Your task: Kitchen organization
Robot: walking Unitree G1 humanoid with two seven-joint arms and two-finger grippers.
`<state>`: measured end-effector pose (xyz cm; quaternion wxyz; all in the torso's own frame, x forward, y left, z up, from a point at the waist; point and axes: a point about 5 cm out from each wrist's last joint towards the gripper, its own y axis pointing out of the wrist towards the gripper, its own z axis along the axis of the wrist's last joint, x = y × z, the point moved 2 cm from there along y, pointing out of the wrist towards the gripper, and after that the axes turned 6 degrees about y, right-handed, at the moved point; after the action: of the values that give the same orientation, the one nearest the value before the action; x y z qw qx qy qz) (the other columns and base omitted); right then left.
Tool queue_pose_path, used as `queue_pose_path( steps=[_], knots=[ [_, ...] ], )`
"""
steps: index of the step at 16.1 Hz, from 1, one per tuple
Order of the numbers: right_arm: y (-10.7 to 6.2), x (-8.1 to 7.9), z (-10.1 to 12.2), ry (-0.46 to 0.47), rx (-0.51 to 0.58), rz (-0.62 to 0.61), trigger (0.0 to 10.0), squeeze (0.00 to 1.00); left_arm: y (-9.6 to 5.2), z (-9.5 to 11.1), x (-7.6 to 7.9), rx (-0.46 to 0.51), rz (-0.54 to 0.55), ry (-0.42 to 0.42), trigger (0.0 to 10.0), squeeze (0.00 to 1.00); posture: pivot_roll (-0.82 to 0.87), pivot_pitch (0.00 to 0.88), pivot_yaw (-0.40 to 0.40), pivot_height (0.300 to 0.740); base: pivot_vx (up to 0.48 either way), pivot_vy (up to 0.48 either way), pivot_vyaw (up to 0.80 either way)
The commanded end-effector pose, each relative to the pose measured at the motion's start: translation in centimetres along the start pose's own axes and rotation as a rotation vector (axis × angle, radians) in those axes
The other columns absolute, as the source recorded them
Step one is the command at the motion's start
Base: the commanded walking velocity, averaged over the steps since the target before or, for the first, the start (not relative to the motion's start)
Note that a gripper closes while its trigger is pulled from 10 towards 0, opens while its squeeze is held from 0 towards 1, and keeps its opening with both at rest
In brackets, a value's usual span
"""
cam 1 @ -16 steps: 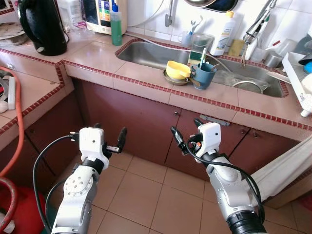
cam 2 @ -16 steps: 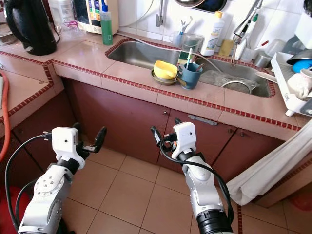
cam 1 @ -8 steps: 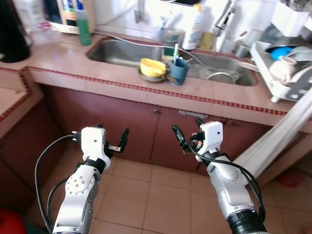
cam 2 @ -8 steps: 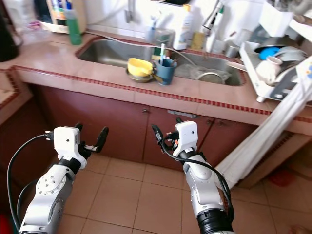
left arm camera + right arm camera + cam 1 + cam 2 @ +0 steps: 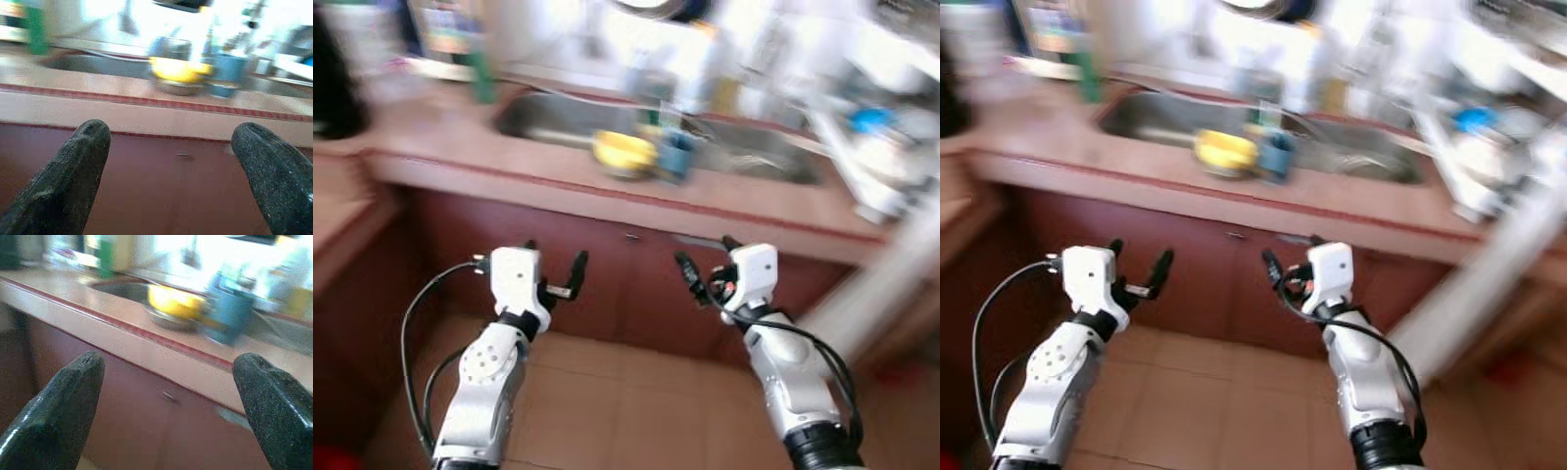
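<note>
While the head views are smeared by motion blur, both silver arms can be made out raised in front of the dark red cabinet doors (image 5: 636, 284) below the pink tiled table (image 5: 607, 191) with its red mosaic edge. The left tool (image 5: 554, 279) is held at about the height of the table top, its two long black fingers (image 5: 73, 171) spread wide with nothing between them. The right tool (image 5: 705, 269) is held just as high, beside the left one and apart from it, and its black fingers (image 5: 58, 406) are also wide apart and empty. Both tools point toward the table and stand well short of it.

On the table's front strip, at the near rim of the stainless steel sink (image 5: 558, 117), sits a yellow bowl (image 5: 624, 152) resting in a shallow metal dish (image 5: 178, 88). Just beside it on the robot's right stands a blue mug (image 5: 675, 157) with something upright in it, too blurred to name. A green bottle (image 5: 1089, 78) stands near the far left corner of the sink. At the far left a black rounded shape (image 5: 337, 88) rests on the table, too blurred to identify. To the right of the sink is a white dish rack (image 5: 1489, 166) holding something blue, its contents otherwise indistinct.
</note>
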<state>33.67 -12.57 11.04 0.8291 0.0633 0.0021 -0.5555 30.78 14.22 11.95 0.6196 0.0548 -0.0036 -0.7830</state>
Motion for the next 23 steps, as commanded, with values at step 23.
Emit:
queue_pose_path(
  steps=[23],
  knots=[
    [0.4,-1.04,-0.07,0.019,-0.014,0.039,10.0,0.0,0.15,0.07,0.04,0.007,-0.01,-0.005,10.0,0.0,-0.06,0.0,-0.068,0.74,0.268,0.0,-0.48]
  ],
)
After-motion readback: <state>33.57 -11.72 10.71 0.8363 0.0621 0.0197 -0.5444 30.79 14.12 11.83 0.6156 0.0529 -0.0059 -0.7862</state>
